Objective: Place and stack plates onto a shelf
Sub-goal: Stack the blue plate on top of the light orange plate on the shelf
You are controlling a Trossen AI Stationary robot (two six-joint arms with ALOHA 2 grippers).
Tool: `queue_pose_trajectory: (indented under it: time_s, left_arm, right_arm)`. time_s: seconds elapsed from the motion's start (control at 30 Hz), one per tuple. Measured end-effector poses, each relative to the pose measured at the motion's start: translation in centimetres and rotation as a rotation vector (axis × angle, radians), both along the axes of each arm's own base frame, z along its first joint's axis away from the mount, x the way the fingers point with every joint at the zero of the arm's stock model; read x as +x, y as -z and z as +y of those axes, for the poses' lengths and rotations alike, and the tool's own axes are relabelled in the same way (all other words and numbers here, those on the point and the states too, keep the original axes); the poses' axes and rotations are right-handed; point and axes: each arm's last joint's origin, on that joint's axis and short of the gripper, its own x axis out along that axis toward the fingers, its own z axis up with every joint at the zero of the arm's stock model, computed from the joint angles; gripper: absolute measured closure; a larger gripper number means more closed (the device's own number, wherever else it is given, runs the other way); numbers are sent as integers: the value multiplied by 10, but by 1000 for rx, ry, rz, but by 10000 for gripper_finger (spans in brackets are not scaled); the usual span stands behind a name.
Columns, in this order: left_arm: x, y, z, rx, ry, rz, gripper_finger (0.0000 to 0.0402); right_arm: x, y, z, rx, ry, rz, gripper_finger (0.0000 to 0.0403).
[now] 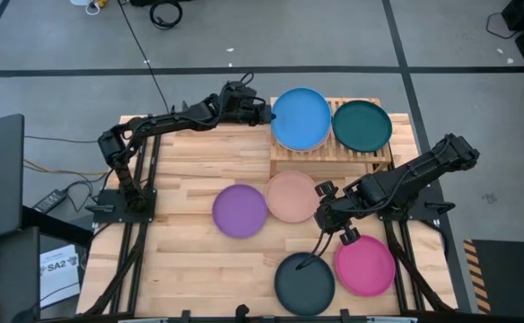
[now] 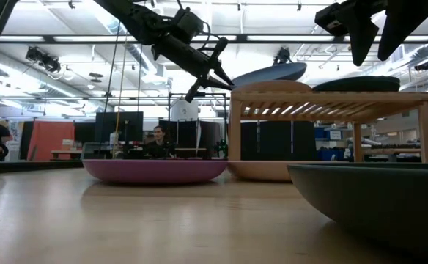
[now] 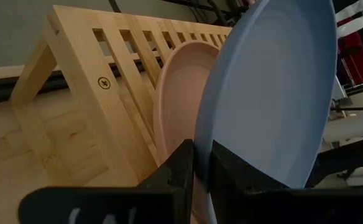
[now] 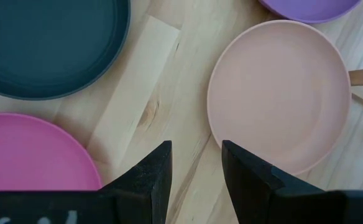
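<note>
On the shelf (image 1: 370,154): blue plate (image 1: 301,118), teal plate (image 1: 362,125).

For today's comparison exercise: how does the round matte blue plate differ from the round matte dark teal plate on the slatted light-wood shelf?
The round matte blue plate sits tilted, its rim pinched by the left pincer; the round matte dark teal plate lies flat and free. The blue plate rests over a peach plate; nothing shows beneath the teal one. Both look alike in shape and size, on the slatted light-wood shelf.
</note>
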Motion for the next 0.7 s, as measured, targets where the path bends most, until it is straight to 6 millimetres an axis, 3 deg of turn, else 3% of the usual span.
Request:
queue_pose_trajectory:
  time_s: [0.33, 0.7]
  left_arm:
    - [0, 0, 0, 0, 0, -1, 352]
    - [0, -1, 0, -1, -1, -4, 273]
  right_arm:
    - [0, 0, 0, 0, 0, 0, 257]
    - [0, 0, 0, 0, 0, 0, 257]
